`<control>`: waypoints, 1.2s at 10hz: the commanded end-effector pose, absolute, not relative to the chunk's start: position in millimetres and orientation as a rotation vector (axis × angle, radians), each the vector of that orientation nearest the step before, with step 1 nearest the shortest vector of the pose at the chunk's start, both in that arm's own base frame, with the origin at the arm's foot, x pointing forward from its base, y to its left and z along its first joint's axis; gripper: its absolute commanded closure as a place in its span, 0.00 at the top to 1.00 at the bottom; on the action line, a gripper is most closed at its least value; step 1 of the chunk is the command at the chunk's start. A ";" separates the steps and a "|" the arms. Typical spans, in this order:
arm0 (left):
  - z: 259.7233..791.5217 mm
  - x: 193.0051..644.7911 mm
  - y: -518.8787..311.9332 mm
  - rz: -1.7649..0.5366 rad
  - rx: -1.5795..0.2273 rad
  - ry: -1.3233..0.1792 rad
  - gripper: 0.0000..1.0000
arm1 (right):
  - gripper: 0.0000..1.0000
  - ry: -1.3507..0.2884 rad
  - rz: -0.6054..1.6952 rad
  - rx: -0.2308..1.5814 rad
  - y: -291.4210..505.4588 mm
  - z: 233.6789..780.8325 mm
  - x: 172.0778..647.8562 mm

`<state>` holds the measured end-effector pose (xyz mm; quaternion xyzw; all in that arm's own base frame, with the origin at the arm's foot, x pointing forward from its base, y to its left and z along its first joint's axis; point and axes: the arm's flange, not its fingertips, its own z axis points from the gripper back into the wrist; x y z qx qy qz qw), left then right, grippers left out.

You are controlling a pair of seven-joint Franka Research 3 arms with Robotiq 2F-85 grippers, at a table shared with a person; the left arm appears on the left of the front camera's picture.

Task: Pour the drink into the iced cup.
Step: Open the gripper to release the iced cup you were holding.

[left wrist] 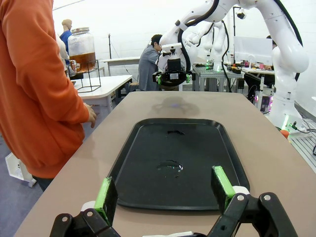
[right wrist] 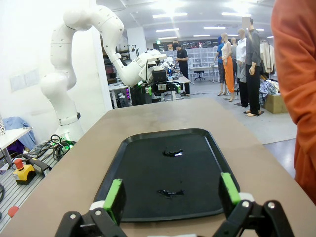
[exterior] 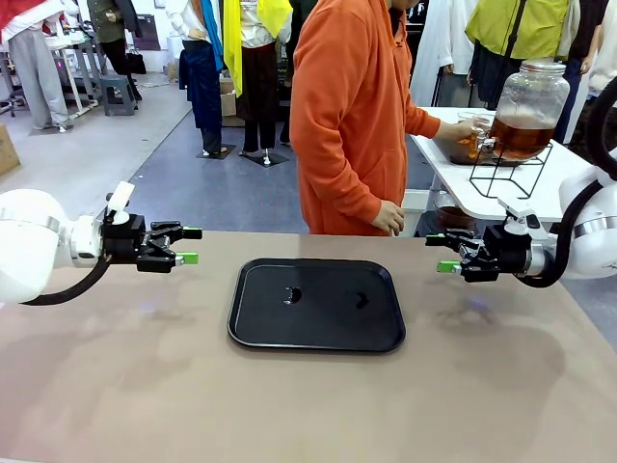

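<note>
The drink (exterior: 519, 137) is a translucent amber-brown liquid filling the lower part of a big clear jar (exterior: 526, 101) with a metal lid, held on a black wire stand (exterior: 508, 172) on a white side table (exterior: 496, 183) at about 2 o'clock, beyond the brown surface (exterior: 145, 386). A person in an orange fleece top (exterior: 347, 116) holds a clear cup (exterior: 470, 135) at the jar's tap. Centred on the matte surface lies a black rounded-rectangle tray (exterior: 316, 304), glossy with two small wet spots. The left end effector (exterior: 189, 245) at 9 o'clock and the right end effector (exterior: 440, 254) at 3 o'clock both hover released, green pads apart, grasping nothing. In the left wrist view the jar (left wrist: 81, 47) stands at 11 o'clock; the right wrist view gives the tray (right wrist: 168, 173) end-on.
</note>
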<state>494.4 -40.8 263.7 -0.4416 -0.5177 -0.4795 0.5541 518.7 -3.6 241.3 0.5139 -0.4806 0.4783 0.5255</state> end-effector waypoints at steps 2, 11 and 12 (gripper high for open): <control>268.5 493.7 -42.5 -1.129 -1.039 -1.230 1.00 | 1.00 -1.158 1.145 1.229 -2.9 244.0 519.5; 268.5 493.7 -42.5 -1.129 -1.039 -1.230 1.00 | 1.00 -1.158 1.145 1.229 -2.9 244.0 519.5; 268.5 493.7 -42.5 -1.129 -1.039 -1.230 1.00 | 1.00 -1.158 1.145 1.229 -2.9 244.0 519.5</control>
